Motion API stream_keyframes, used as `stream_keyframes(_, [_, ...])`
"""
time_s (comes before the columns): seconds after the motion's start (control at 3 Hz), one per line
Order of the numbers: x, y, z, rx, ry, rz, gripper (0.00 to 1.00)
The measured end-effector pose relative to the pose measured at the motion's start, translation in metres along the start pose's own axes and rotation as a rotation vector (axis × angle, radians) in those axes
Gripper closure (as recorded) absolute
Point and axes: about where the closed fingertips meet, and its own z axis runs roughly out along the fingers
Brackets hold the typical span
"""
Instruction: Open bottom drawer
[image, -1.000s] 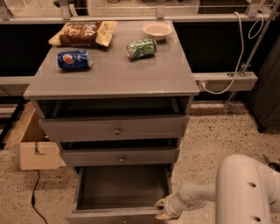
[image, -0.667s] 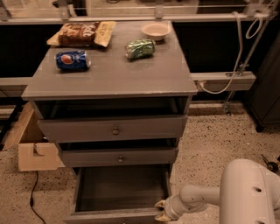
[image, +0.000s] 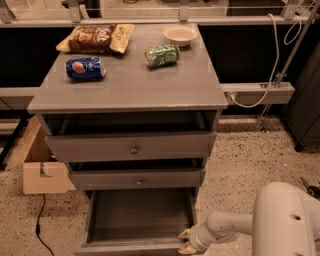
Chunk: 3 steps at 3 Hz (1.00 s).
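We found the bottom drawer pulled out, grey interior exposed. The claw sat at its front right corner, no longer clenched but opening.

One camera, seemingly high behind the gripper at the bottom edge, looks steeply down toward the cabinet just beyond it.

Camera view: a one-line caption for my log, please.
Bottom drawer stands well open, the gripper at its front-right corner.
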Motion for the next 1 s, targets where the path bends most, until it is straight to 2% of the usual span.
stream_keyframes(0.33, [0.012, -0.020, -0.052, 0.057, -0.023, 0.028, 0.01])
stream_keyframes(1.0, [0.035, -0.040, -0.167, 0.235, -0.046, 0.075, 0.00])
